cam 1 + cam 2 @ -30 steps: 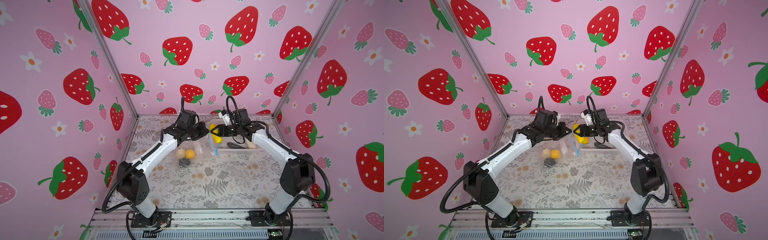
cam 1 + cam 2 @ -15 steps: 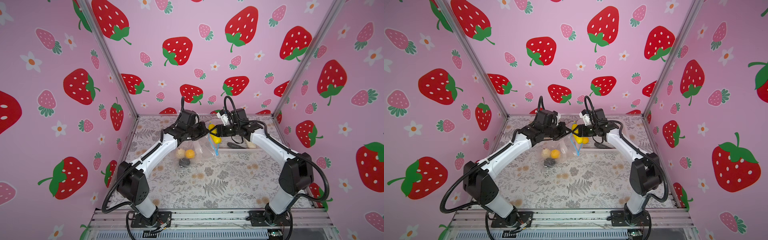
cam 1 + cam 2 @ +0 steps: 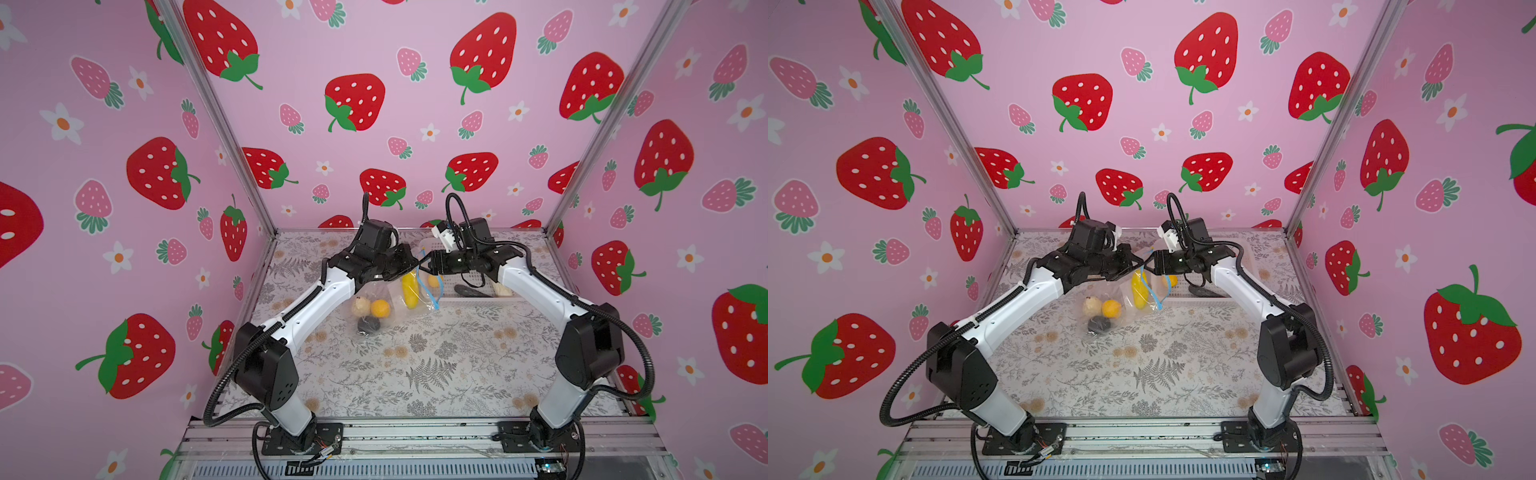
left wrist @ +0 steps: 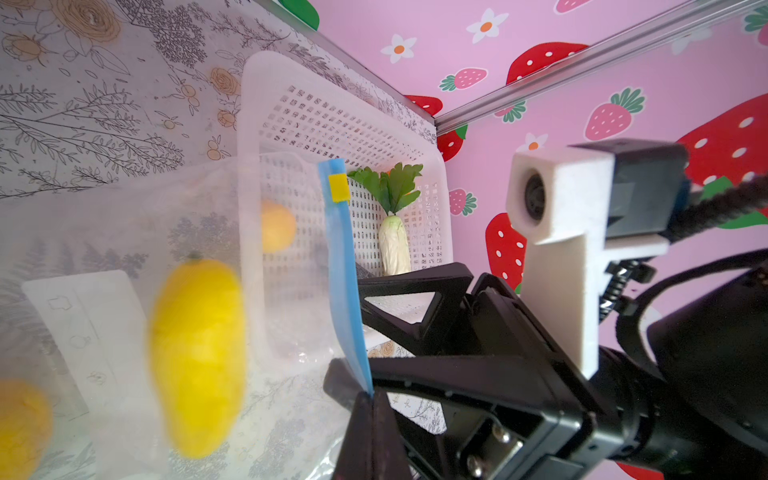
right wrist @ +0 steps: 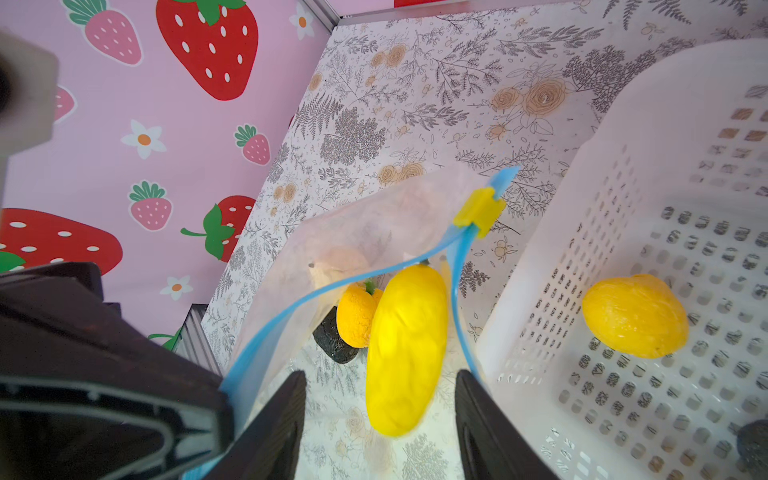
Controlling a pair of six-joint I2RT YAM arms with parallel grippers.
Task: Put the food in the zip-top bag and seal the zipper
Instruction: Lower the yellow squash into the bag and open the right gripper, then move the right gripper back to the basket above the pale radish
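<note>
We pinch the zipper (image 4: 343, 270) with the left gripper (image 4: 365, 395), holding the zip-top bag (image 5: 353, 232) mouth-up, while our right gripper (image 5: 380, 376), jaws apart, hangs directly over the long yellow fruit (image 5: 407, 349) pointing end-down inside it, the white basket (image 5: 648, 95) just beside that arm.

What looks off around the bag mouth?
Nothing stands out. The left gripper pinches the zipper, holding the zip-top bag open, and the long yellow piece is inside its mouth, below the open right gripper.

Away it goes: the right gripper (image 5: 380, 376) has spread its jaws, and the long yellow toy fruit (image 5: 405, 332) has dropped into the crinkly clear zip-top bag (image 5: 353, 232).
</note>
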